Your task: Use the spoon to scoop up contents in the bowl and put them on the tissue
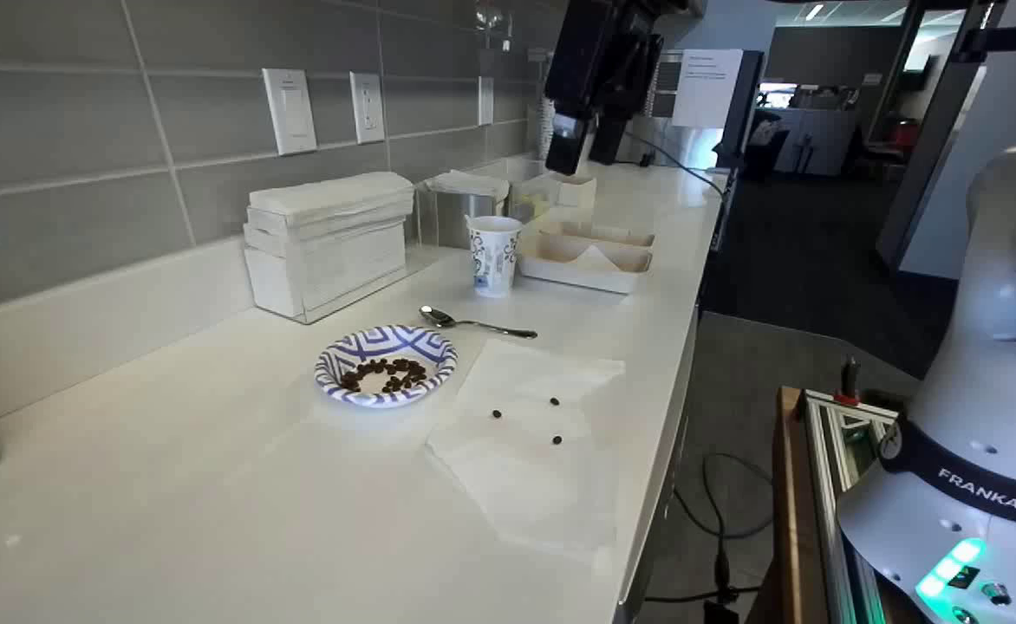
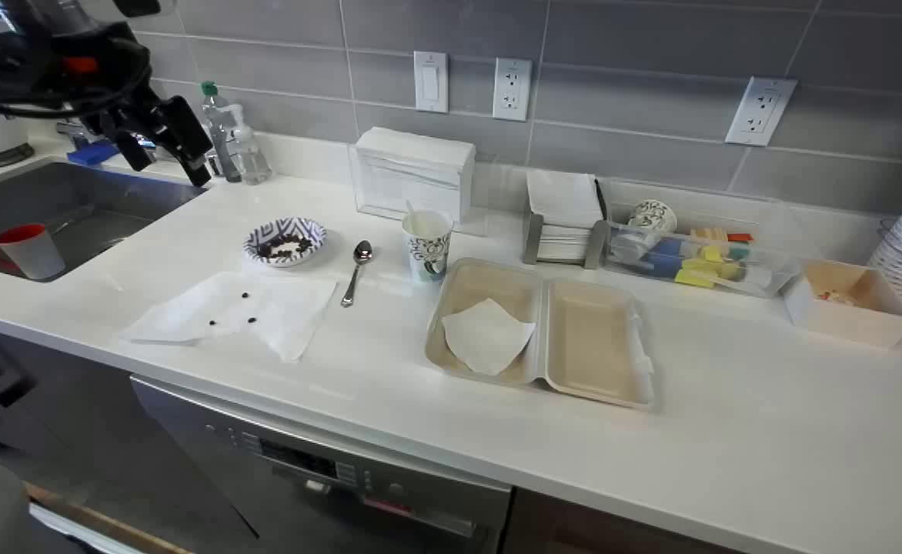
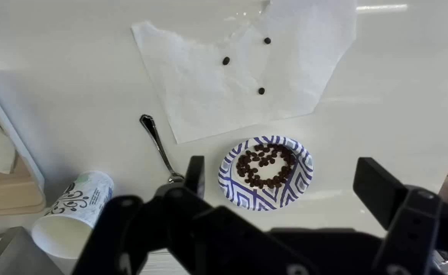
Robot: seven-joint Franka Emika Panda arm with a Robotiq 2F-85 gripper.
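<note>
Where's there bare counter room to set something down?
A wide bare patch lies beside the open takeout box, in front of the carton; another between the bowl and the sink. It's crowded around the spoon, hemmed by bowl, tissue and cup.

Spoon (image 3: 156,139) beside bowl (image 3: 260,201), beans (image 3: 264,162) inside, three more on tissue (image 3: 208,99)

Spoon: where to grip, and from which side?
I'd take the spoon by its handle, around mid-length, from straight above, the hand closing across its narrow width: it is slender, uncovered and lies on the counter. Mind the tissue close beside it.
</note>
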